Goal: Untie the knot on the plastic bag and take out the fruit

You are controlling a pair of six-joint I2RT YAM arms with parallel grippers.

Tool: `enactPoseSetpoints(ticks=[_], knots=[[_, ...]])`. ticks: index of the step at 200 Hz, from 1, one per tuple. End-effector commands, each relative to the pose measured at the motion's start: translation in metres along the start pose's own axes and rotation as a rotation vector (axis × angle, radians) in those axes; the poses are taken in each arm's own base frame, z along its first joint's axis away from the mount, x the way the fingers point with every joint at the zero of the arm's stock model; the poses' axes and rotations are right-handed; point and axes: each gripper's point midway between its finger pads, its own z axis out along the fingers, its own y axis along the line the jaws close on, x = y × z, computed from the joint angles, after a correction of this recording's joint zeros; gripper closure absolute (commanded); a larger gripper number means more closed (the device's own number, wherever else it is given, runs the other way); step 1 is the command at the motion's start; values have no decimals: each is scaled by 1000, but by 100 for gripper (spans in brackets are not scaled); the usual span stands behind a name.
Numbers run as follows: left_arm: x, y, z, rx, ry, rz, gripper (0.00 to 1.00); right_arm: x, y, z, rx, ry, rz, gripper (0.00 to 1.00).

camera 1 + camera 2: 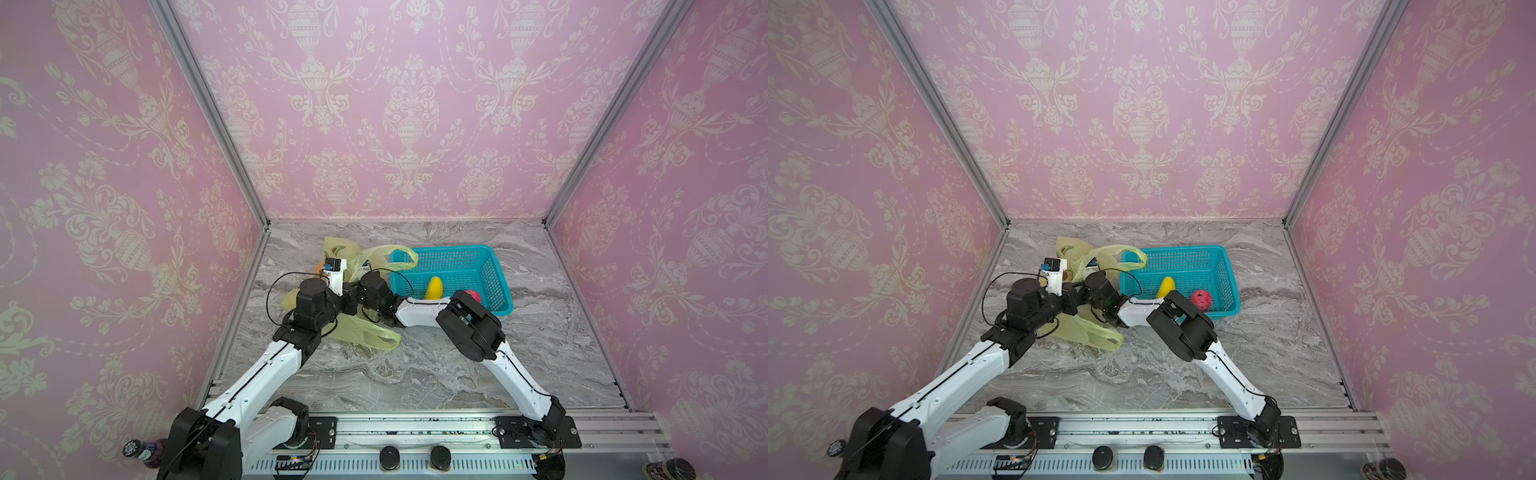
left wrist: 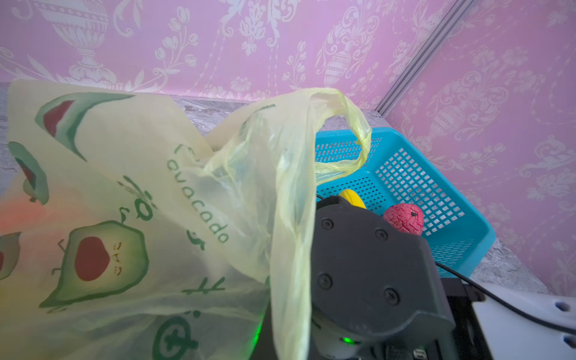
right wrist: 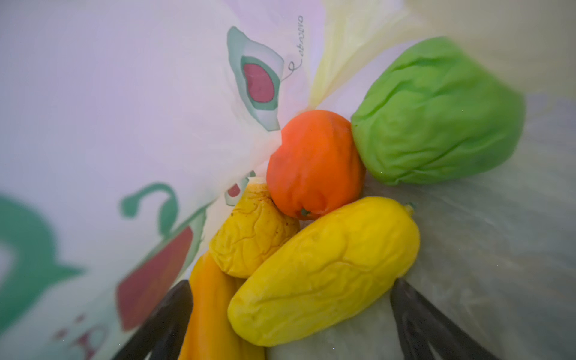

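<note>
While the plastic bag [image 1: 365, 332] lies open, the right gripper [image 3: 291, 283] reaches inside.
Its jaws stand spread either side of a yellow fruit [image 3: 324, 271]; the left gripper, fingers hidden, is clenched. The basket [image 1: 449, 249] sits at the bag's 3 o'clock.

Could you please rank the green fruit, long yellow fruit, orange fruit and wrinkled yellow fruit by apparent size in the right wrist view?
1. green fruit and long yellow fruit: about alike, not ranked.
2. orange fruit.
3. wrinkled yellow fruit, partly hidden behind the others.
</note>
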Motion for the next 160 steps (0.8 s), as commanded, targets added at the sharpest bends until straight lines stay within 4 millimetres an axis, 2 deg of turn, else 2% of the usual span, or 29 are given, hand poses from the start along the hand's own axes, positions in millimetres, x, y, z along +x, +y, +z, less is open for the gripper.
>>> enactPoseSetpoints(ticks=[1, 29, 54, 76, 109, 160], knots=[[-4, -25, 2, 123, 2, 6, 100, 17, -13, -5, -21, 17, 48, 0], [-2, -32, 6, 165, 24, -1, 100, 21, -27, 1, 55, 40, 47, 1], [-4, -40, 3, 207, 14, -9, 100, 30, -41, 11, 121, 82, 44, 5], [-4, -41, 2, 217, 10, -6, 100, 33, -48, 12, 144, 82, 47, 11], [-6, -39, 0, 198, -3, -6, 100, 27, -42, 7, 122, 74, 43, 32], [0, -8, 6, 39, 0, -15, 100, 3, -16, -20, 53, 43, 14, 60]])
